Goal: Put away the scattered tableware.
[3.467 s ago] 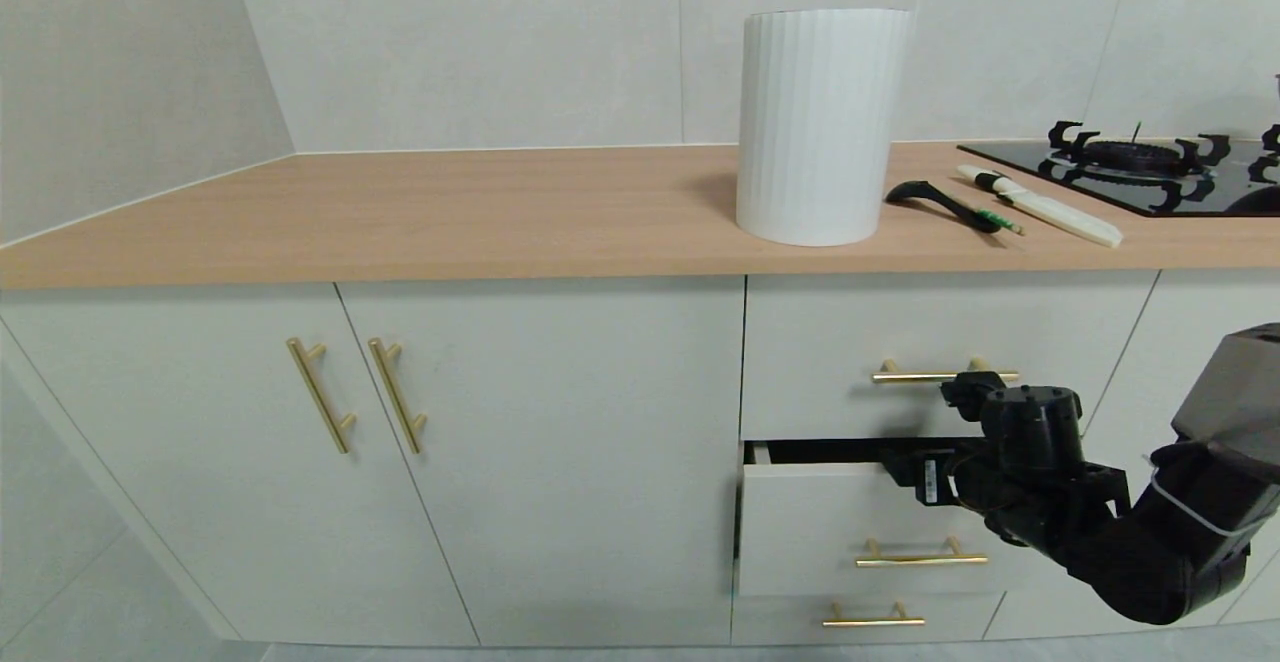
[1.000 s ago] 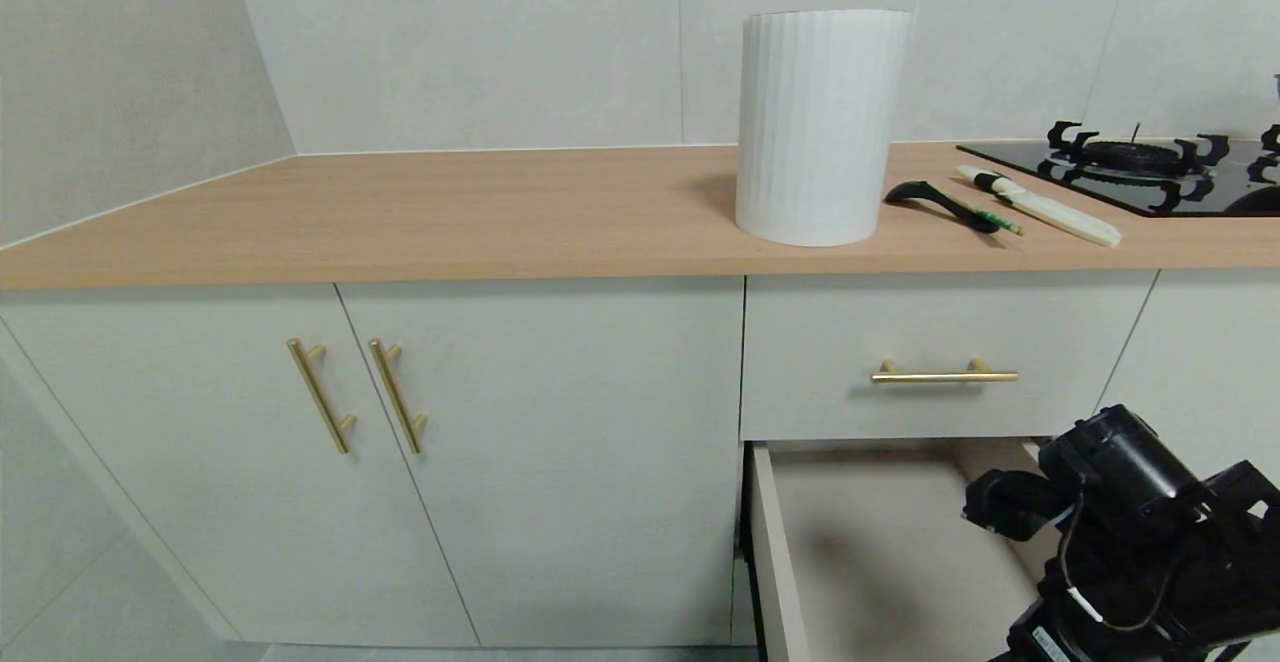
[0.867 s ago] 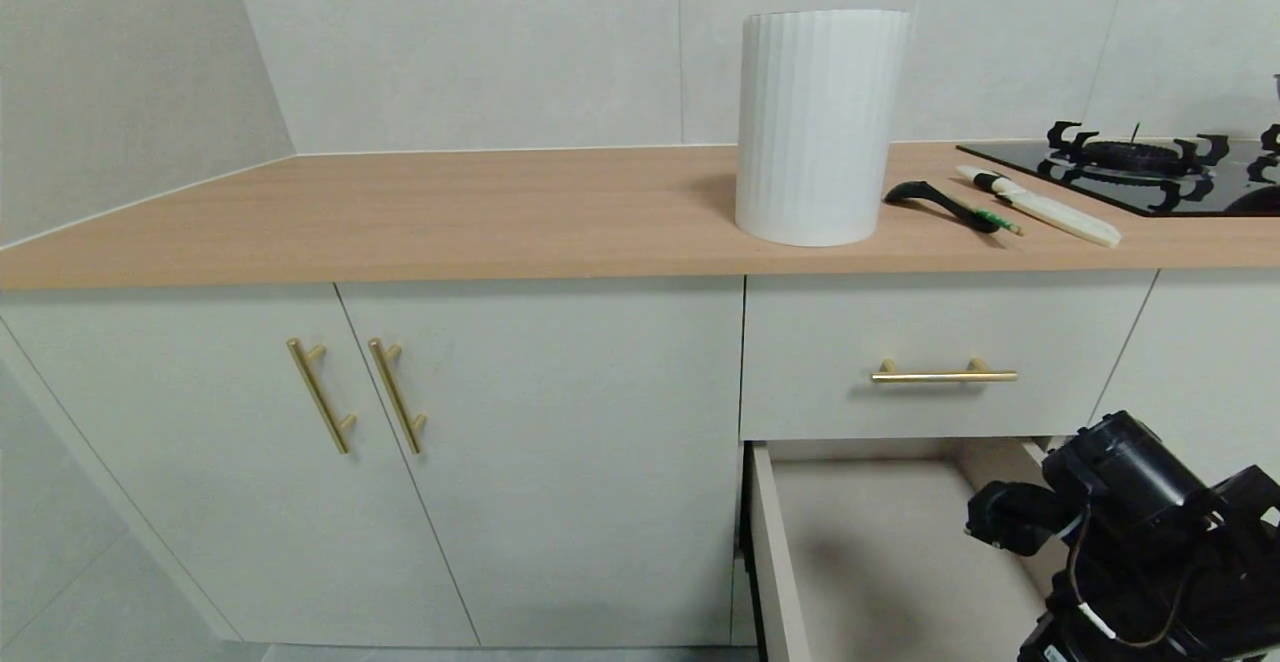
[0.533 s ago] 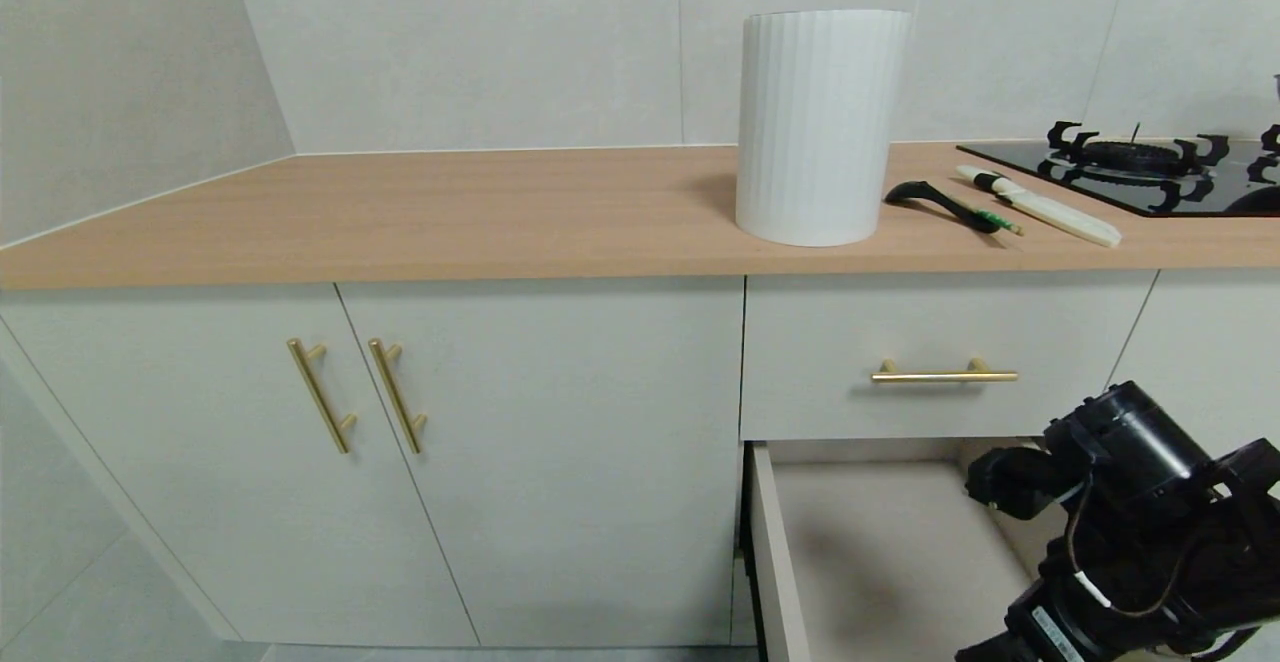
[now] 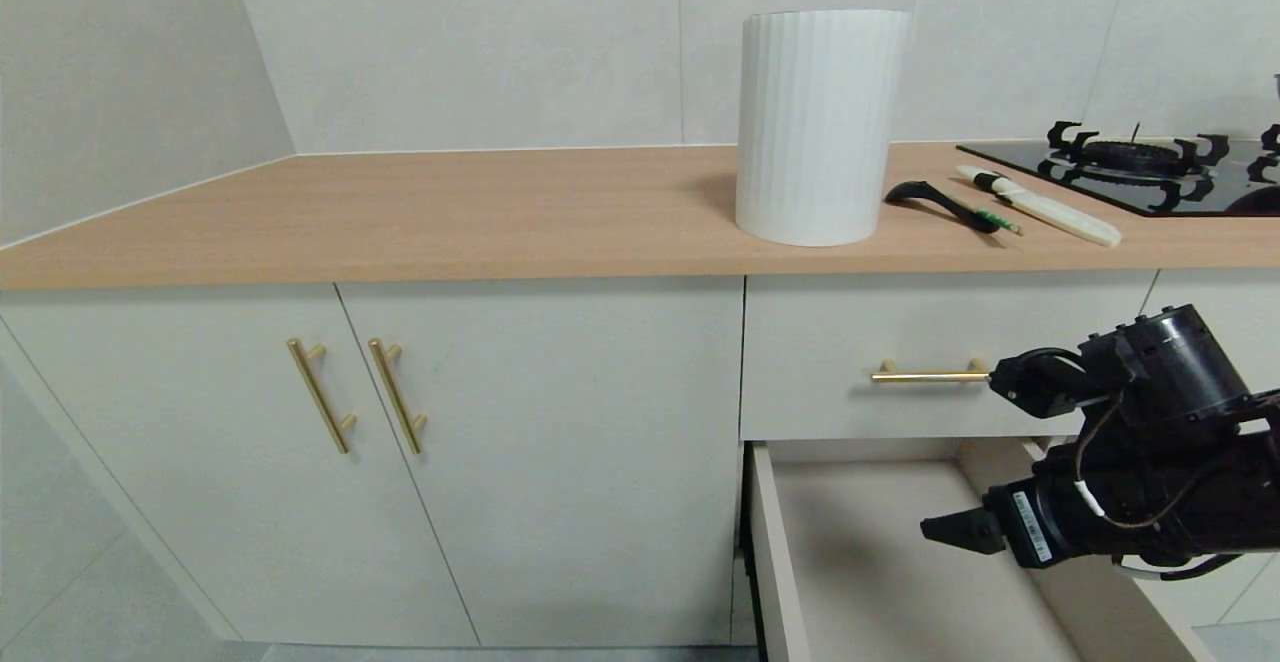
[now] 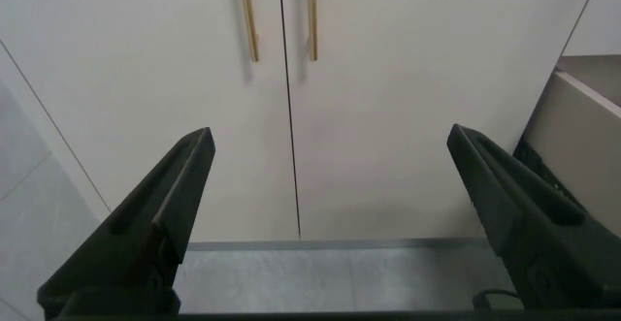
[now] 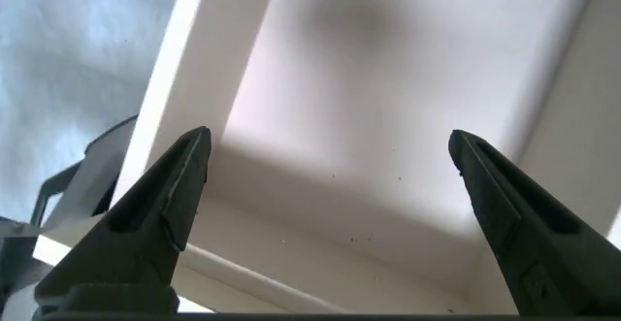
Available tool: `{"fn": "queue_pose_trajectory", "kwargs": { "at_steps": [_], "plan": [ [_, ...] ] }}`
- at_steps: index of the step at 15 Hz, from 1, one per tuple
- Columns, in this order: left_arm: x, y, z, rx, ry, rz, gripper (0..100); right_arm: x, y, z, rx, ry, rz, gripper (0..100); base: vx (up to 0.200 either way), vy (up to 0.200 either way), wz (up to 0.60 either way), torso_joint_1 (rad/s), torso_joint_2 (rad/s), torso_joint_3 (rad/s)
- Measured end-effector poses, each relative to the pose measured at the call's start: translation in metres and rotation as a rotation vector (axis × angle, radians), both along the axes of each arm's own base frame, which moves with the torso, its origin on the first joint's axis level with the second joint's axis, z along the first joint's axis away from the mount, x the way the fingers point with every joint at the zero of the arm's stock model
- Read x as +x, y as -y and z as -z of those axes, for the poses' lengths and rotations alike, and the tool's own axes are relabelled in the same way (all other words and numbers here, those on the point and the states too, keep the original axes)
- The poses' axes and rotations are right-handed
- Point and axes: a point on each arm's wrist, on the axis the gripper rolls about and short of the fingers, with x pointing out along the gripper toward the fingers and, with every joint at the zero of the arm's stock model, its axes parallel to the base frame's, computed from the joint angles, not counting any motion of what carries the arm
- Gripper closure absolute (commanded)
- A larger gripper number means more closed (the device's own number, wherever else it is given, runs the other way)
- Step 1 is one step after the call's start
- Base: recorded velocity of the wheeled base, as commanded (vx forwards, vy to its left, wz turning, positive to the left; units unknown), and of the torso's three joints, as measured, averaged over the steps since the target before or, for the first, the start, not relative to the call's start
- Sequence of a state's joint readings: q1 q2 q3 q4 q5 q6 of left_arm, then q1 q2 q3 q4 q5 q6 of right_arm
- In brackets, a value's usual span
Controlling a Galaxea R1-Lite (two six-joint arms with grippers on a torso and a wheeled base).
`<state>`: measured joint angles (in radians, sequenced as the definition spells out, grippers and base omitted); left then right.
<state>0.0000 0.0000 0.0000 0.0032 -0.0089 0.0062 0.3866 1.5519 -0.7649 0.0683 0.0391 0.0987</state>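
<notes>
White ribbed canister [image 5: 815, 127]; gas hob [image 5: 1130, 170]

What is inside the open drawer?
The drawer shows a plain pale bottom and walls, with nothing lying on the visible part. The right gripper hangs over it and hides some of its right side.

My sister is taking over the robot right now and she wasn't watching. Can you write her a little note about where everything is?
Left gripper: jaws open, holding nothing, facing the cupboard doors.
Right gripper: jaws open, holding nothing, over the open drawer.
Things: the black ladle and white knife lie on the worktop, between the white canister and the hob.
Done: drawer is open.
Left: put the utensils in the drawer, then probably shut it.
</notes>
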Motion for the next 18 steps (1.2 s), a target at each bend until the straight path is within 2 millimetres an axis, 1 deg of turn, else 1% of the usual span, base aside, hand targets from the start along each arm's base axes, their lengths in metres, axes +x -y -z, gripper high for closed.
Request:
{"fn": "queue_pose_trajectory", "kwargs": {
  "at_steps": [3,7,16,18],
  "plan": [
    [0.0,0.0,0.0,0.0,0.0,0.0,0,0.0015,0.0033,-0.0018,0.009,0.025,0.015,0,0.0,0.0,0.0,0.0,0.0,0.0],
    [0.0,0.0,0.0,0.0,0.0,0.0,0,0.0021,0.0044,-0.0025,0.011,0.033,0.021,0,0.0,0.0,0.0,0.072,-0.22,-0.236],
    [0.0,0.0,0.0,0.0,0.0,0.0,0,0.0012,0.0054,-0.0027,0.01,0.033,0.022,0,0.0,0.0,0.0,0.152,-0.48,-0.3],
    [0.0,0.0,0.0,0.0,0.0,0.0,0,-0.0001,0.006,-0.0036,0.009,0.039,0.02,0,0.0,0.0,0.0,0.129,-0.32,-0.183]
  ]
}}
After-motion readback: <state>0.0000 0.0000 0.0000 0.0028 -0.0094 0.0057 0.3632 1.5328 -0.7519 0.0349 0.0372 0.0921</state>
